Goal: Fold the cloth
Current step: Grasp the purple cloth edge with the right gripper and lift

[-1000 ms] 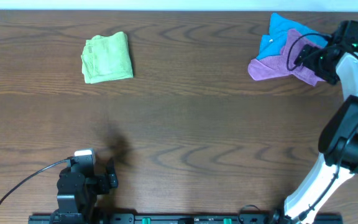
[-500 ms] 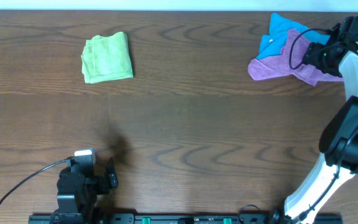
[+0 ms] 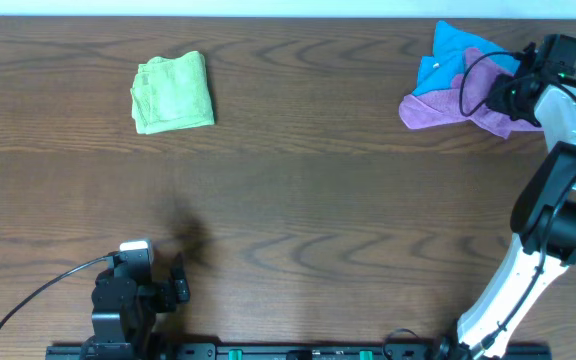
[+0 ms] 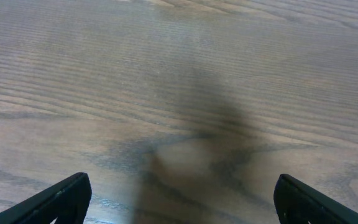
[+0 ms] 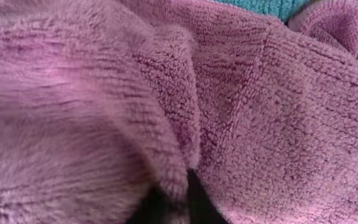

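Overhead view. The cloth [image 3: 480,97], magenta-purple, lies crumpled on the table [image 3: 318,200], touching the blue cloth [image 3: 448,45] and overlapping that cloth's near edge; its folds spread to both sides below the blue cloth. From above, the paler left lobe may be a separate purple piece; the view does not settle this. The right gripper [image 3: 508,98] sits on the cloth, just right of and below the blue cloth, its arm reaching in from the near right edge of the table. A green cloth [image 3: 173,92], loosely folded, lies well apart from the blue cloth, far to its left. The left gripper [image 3: 178,283] rests far from the blue cloth, at the near left of the table.

Right wrist view. The dark fingertips [image 5: 194,202] are closed together, pinching a raised fold of the cloth [image 5: 260,124]; a strip of the blue cloth [image 5: 253,6] shows at the top edge.

Left wrist view. The jaws stand wide apart over bare wood, holding nothing.
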`<state>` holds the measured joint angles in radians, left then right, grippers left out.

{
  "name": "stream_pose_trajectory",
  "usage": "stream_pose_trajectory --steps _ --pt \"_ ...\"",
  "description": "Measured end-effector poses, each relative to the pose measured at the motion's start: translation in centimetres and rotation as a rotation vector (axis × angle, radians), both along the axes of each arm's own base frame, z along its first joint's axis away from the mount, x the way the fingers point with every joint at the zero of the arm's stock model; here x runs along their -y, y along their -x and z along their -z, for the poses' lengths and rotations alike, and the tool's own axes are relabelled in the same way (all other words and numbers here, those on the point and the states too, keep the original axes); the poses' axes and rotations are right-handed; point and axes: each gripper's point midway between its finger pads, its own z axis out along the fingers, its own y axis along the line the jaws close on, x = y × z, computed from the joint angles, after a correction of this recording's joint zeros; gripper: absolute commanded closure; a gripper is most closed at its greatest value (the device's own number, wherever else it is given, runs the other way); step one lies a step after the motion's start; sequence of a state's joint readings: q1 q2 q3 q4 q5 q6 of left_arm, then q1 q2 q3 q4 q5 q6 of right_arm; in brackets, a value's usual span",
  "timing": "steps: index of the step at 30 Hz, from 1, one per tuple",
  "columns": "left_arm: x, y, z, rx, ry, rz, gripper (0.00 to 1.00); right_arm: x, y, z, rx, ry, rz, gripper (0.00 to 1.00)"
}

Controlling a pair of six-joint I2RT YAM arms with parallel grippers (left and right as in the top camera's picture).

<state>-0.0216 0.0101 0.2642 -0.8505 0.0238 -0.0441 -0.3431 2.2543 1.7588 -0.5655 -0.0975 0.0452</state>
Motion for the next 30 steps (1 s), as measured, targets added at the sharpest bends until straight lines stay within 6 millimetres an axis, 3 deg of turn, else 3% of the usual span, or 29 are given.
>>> stream_pose_trajectory --steps 5,9,13,15,18,20,25,30 --pt "0.0 0.0 0.0 0.000 0.000 0.000 0.05 -0.5 0.2 -0.2 -0.012 -0.005 -0.007 0.99" --pt "0.0 0.0 0.0 0.000 0.000 0.000 0.05 -2.7 0.5 -3.4 0.002 0.001 -0.043 0.99" --pt "0.0 0.0 0.0 0.000 0.000 0.000 0.05 -7.0 0.8 -11.3 0.106 0.030 -0.120 0.99" --pt "0.0 0.0 0.0 0.000 0.000 0.000 0.05 -10.8 1.0 -16.8 0.213 0.053 -0.191 0.99" --pt "0.0 0.0 0.0 0.000 0.000 0.000 0.05 -15.6 1.2 -21.9 0.332 0.067 -0.284 0.99" --pt "0.0 0.0 0.0 0.000 0.000 0.000 0.05 -18.6 1.2 -23.9 0.395 0.067 -0.342 0.99" --pt "0.0 0.0 0.0 0.000 0.000 0.000 0.05 -22.9 0.2 -25.5 0.479 0.090 -0.409 0.99" --pt "0.0 0.0 0.0 0.000 0.000 0.000 0.05 -26.9 1.0 -25.0 0.458 0.141 -0.456 0.99"
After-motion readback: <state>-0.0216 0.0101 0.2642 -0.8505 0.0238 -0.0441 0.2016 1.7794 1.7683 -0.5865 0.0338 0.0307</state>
